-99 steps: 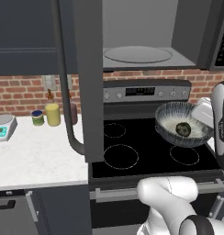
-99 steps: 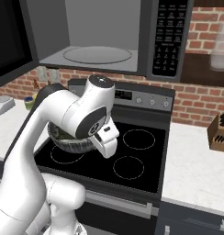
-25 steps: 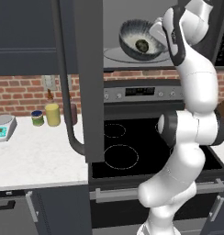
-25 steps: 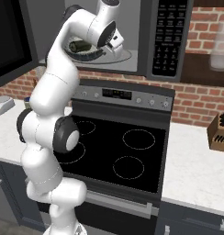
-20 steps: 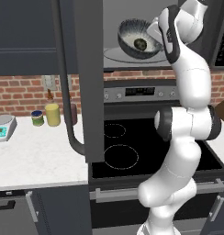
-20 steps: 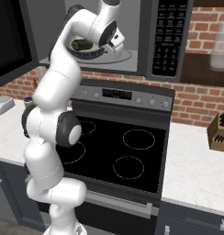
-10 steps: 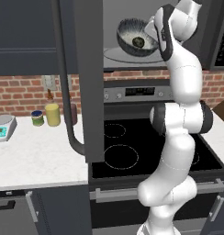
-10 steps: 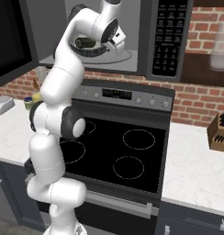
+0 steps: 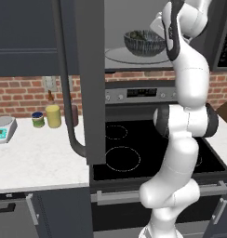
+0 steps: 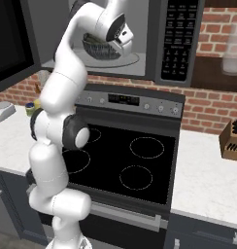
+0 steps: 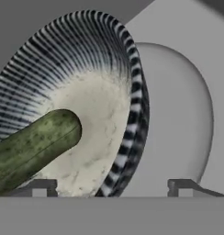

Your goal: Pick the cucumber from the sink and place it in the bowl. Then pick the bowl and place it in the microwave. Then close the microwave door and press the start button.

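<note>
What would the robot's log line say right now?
gripper: open | bowl: on turntable, released | cucumber: in bowl | microwave door: open

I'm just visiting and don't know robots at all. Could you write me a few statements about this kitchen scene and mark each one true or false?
1. The bowl sits on the glass turntable inside the microwave. True.
2. The bowl is empty. False: the cucumber lies in it.
3. The microwave door is shut. False: it stands swung open, its curved handle out in front of the counter.
4. The hand has its fingers spread apart, one on each side of the bowl's rim. True.
5. A pot stands on the stove. False: its burners are bare.
6. A yellow bottle stands on the counter left of the stove. True.
</note>
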